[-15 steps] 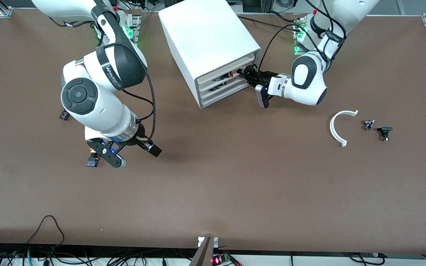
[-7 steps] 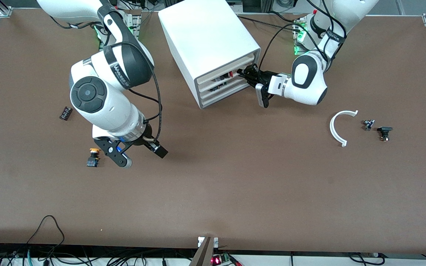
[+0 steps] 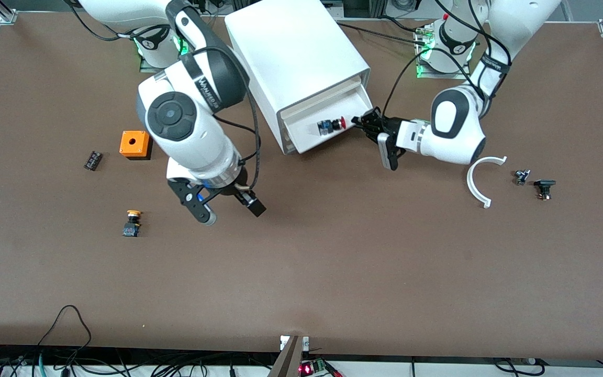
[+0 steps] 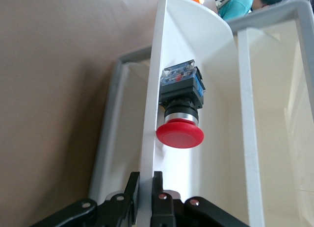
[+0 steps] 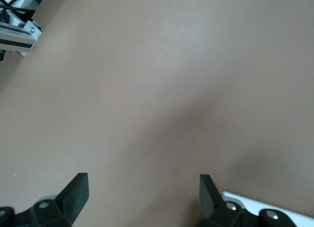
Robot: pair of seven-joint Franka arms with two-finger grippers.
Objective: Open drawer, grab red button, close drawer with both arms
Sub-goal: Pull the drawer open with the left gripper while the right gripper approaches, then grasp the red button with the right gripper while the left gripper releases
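Note:
The white cabinet stands at the back of the table with one drawer pulled out. The red-capped button lies on its side in the drawer. My left gripper is shut on the drawer's front rim. In the left wrist view the fingers pinch the thin white rim, with the button just past them. My right gripper is open and empty over bare table, nearer the front camera than the cabinet. Its view shows only tabletop between the fingertips.
An orange cube with a hole, a yellow-capped button and a small black part lie toward the right arm's end. A white curved piece and two small dark parts lie toward the left arm's end.
My left gripper has pulled the drawer out of the cabinet, so the red button now shows fully. My right arm has swung toward the cabinet, uncovering the orange cube.

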